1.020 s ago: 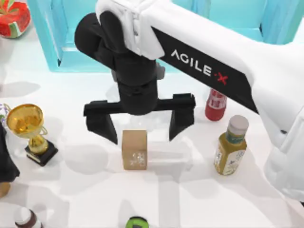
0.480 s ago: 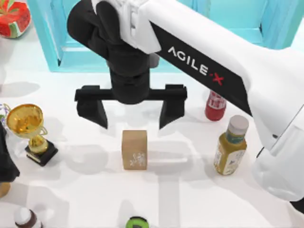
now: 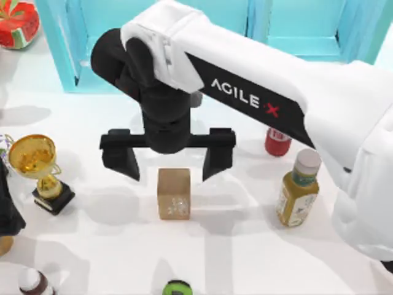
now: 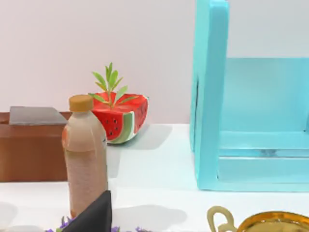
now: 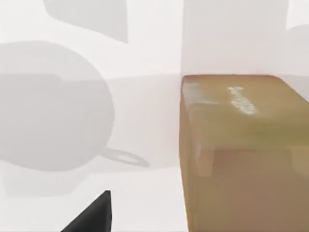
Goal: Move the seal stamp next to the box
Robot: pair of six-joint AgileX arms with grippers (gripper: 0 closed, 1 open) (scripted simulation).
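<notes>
The seal stamp [image 3: 174,193] is a small tan block with white marks, standing upright mid-table. My right gripper [image 3: 169,161] hangs open just behind and above it, one finger to each side and neither touching it. In the right wrist view the seal stamp [image 5: 241,154] looms close beside one dark fingertip [image 5: 91,215]. In the left wrist view the box [image 4: 29,150] looks reddish-brown and stands far off, behind a bottle. My left arm [image 3: 6,209] is parked at the table's left edge.
A gold trophy [image 3: 37,166] stands left of the stamp. A red bottle [image 3: 277,141] and a yellow-green bottle [image 3: 298,187] stand to its right. The turquoise cabinet [image 3: 67,55] spans the back, with a watermelon planter [image 3: 15,21] at the far left. A pinkish bottle [image 4: 86,154] is near my left gripper.
My right gripper drew back toward the cabinet, then came forward again, ending slightly left of where it began. It stayed open. The stamp has not moved.
</notes>
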